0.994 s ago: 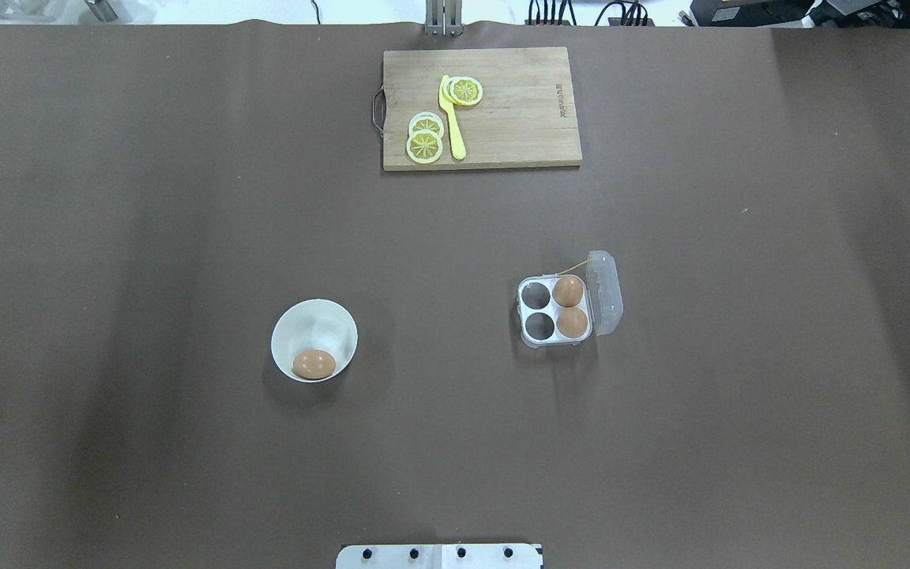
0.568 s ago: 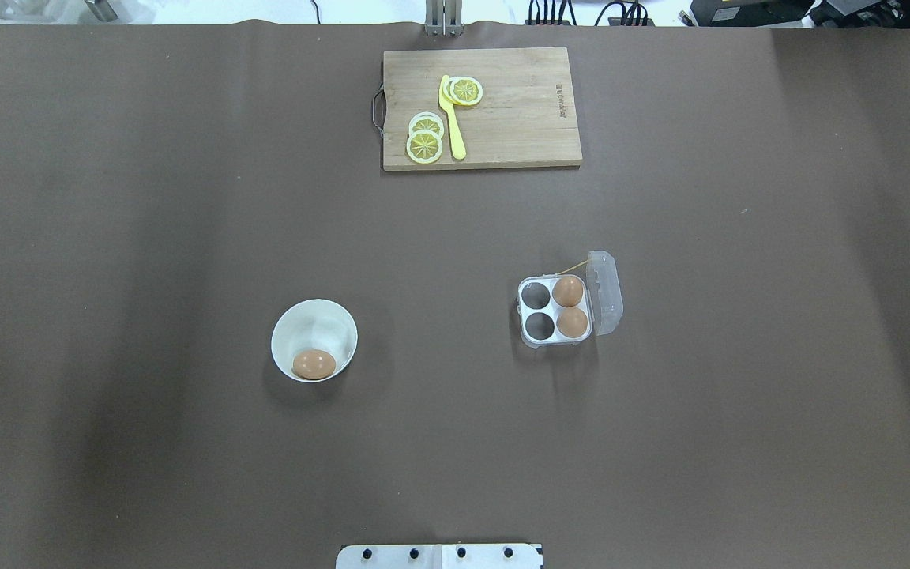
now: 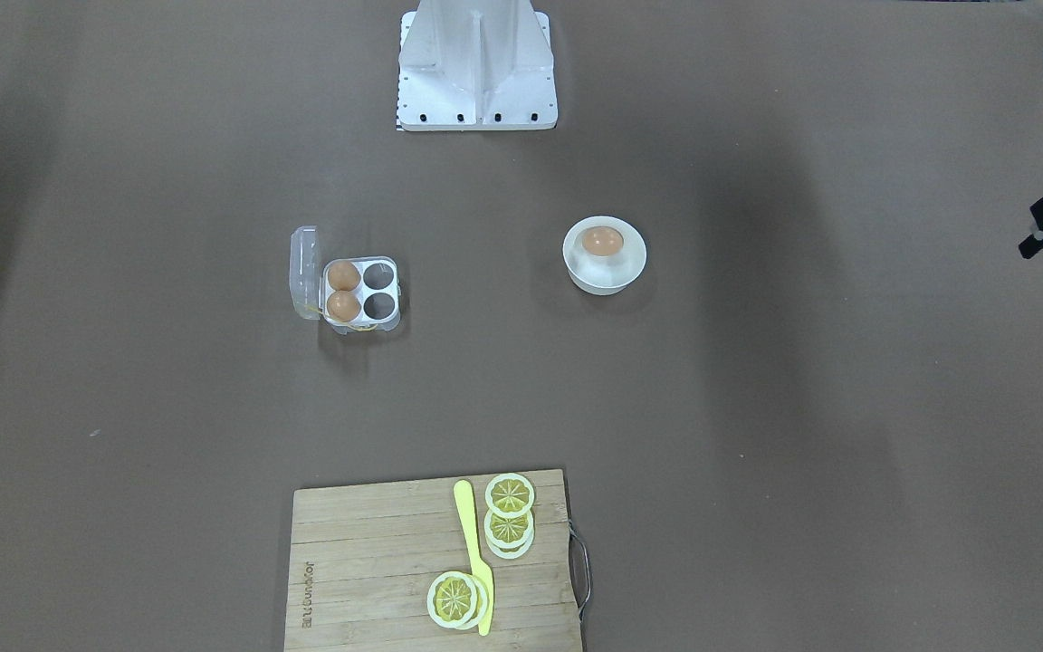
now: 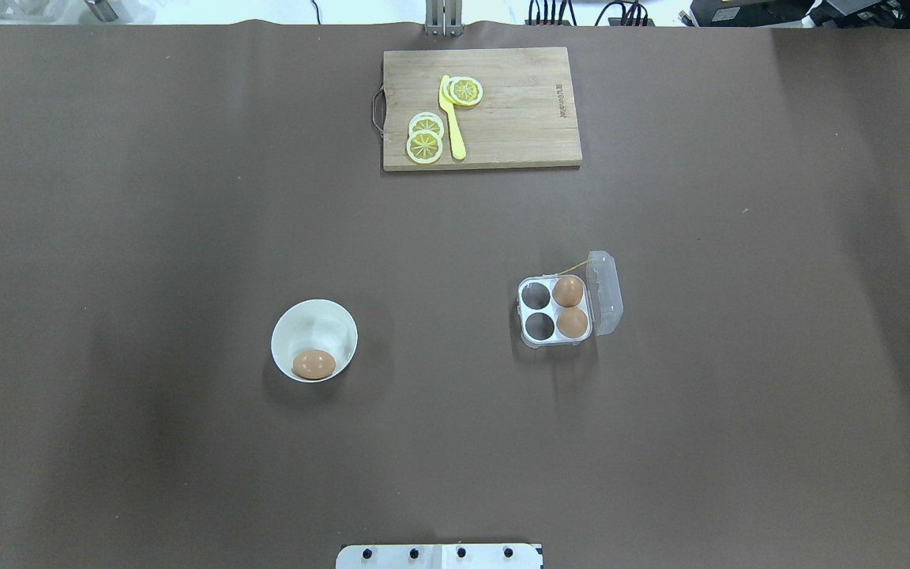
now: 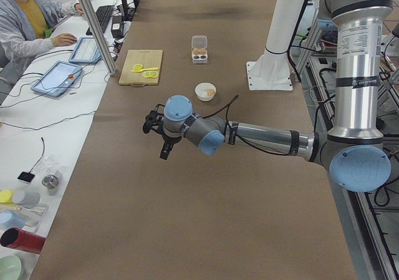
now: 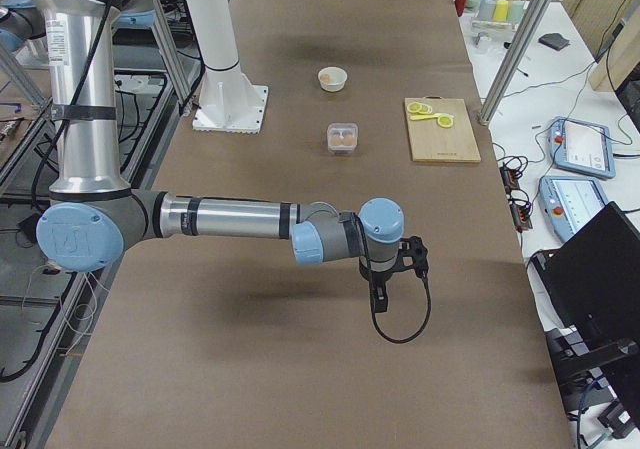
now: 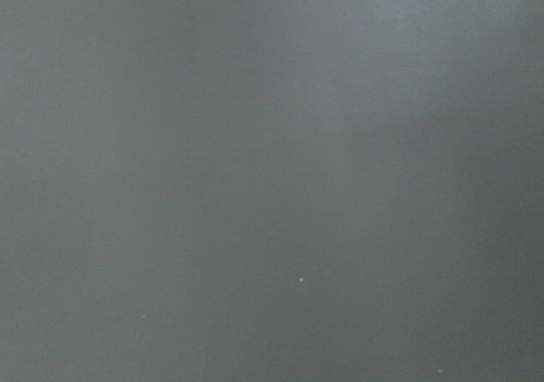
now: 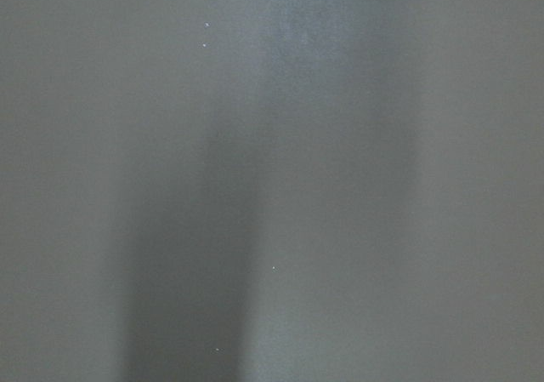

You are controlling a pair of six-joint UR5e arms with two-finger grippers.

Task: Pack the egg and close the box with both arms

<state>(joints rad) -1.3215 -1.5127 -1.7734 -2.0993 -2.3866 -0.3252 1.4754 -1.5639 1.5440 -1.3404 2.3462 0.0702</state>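
Nothing of the packing is done yet, as you can see from the overhead view. Take the table as a dial with twelve o'clock away from the robot. The small orange-brown egg [image 4: 313, 363] lies in the round white bowl [image 4: 317, 320] at about eight o'clock, against the bowl's six o'clock side. The small clear-plastic four-cup egg box [image 4: 554, 343] sits at about four o'clock, well apart from the bowl. Its hinged transparent lid [image 4: 607, 292] is swung open on its three o'clock edge. Two other brown eggs [image 4: 568, 290] fill the cups on the three o'clock side, and the two cups at nine o'clock [image 4: 535, 295] are empty. Both arms hang over the ends of the table, far from the work. The black left gripper [image 5: 161, 144] and the black right gripper [image 6: 385, 284] are open, and neither holds anything. The whole job seems to be left: lift the egg, seat it in a free cup, then fold the lid over. The wooden cutting board [image 4: 502, 111] with lemon slices [image 4: 424, 145] and a yellow plastic knife [image 4: 452, 118] lies at twelve o'clock, out of your way.
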